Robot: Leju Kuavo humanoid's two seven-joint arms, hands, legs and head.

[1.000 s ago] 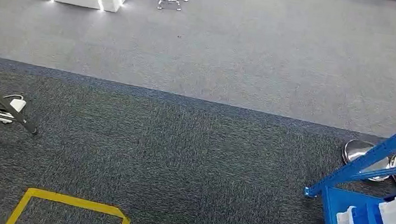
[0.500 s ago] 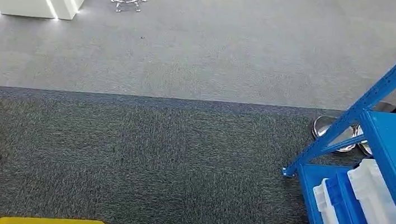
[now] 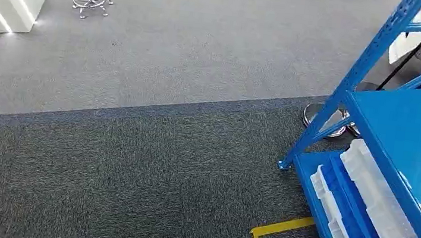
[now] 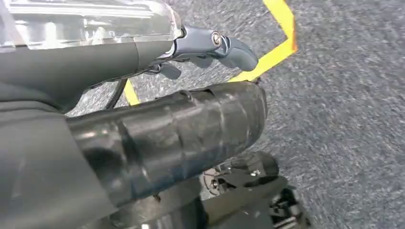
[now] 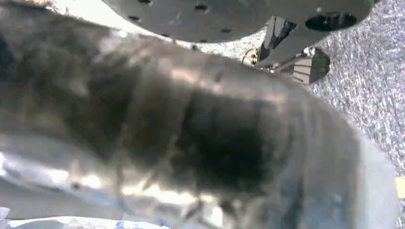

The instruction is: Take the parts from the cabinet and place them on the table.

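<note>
Grey carpet under blue cabinet (image 3: pixel 402 126); left hand (image 4: pixel 210 45) empty, fingers loosely apart; right hand's fingers unreadable.

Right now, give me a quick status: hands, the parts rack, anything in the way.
Left hand hanging over carpet, holding nothing seen; right hand's state unclear. Blue rack ahead right, white trays on lower shelf. Yellow floor tape before it.

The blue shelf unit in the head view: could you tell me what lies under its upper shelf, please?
Under the upper shelf, blue and translucent white bins sit on the lower shelf; the shelf covers their far ends.
</note>
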